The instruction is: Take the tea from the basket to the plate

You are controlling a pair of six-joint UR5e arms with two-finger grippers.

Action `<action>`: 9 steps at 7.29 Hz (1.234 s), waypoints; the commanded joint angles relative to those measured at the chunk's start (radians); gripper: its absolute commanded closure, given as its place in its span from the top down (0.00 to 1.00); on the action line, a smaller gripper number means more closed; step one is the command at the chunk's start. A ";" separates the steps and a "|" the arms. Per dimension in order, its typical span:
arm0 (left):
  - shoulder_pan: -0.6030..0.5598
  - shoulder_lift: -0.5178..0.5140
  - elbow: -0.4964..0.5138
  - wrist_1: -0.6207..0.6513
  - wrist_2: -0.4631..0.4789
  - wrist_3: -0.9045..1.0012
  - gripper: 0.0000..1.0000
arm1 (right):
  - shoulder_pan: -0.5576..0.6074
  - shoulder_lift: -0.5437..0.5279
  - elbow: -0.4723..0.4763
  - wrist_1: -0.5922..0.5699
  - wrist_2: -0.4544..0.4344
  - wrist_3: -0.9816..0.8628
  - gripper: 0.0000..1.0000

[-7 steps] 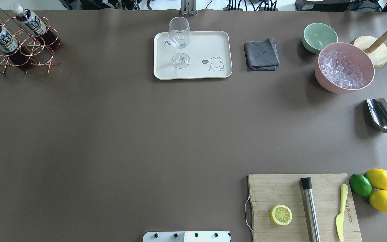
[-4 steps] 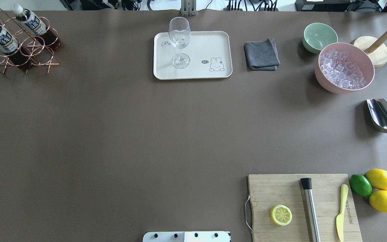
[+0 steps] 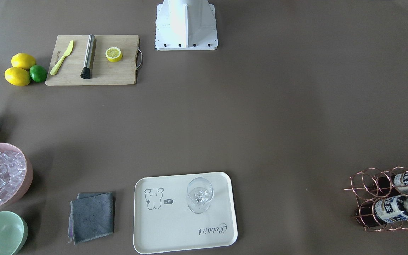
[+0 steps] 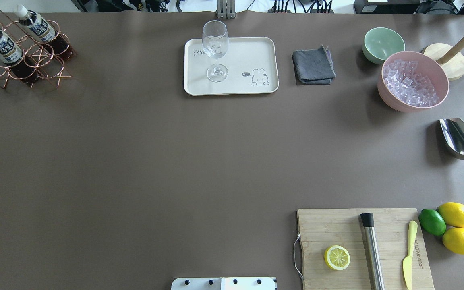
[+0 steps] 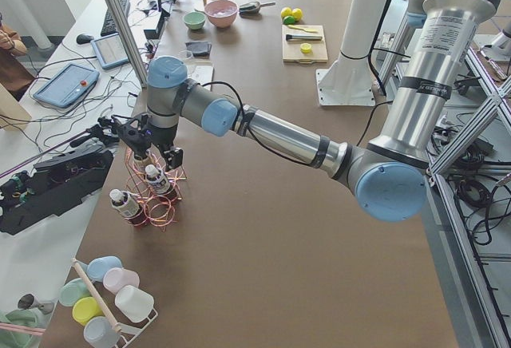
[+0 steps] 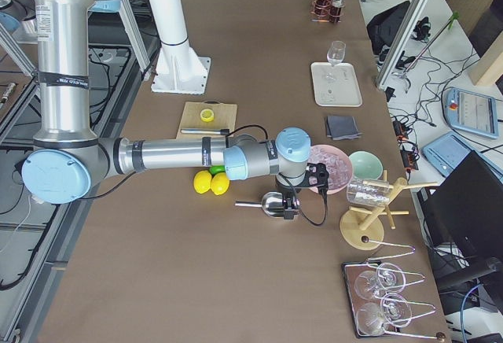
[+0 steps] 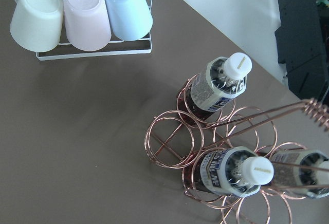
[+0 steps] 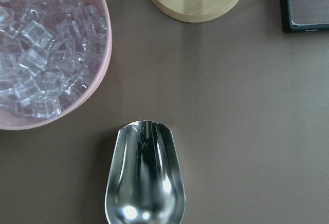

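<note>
Three tea bottles (image 7: 221,82) were seated in the wire basket (image 7: 169,144), well apart from the plate (image 4: 244,52). The left end effector (image 5: 156,152) was held above them, the right end effector (image 6: 292,201) above a metal scoop (image 8: 145,183); both were wide open.

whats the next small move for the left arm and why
Probably lower the left gripper onto the nearest tea: it hangs above the basket, all three bottles stand in their cells, and the plate holds only a glass.
</note>
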 commanded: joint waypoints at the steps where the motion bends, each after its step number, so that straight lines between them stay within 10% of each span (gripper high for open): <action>1: 0.003 -0.119 0.101 -0.006 -0.001 -0.238 0.98 | -0.073 0.070 0.087 0.010 0.042 0.005 1.00; 5: 0.002 -0.220 0.290 -0.132 0.002 -0.462 0.98 | -0.230 0.185 0.251 0.034 0.092 0.009 1.00; 9: 0.007 -0.236 0.392 -0.249 0.002 -0.632 0.98 | -0.383 0.223 0.217 0.451 0.079 0.012 1.00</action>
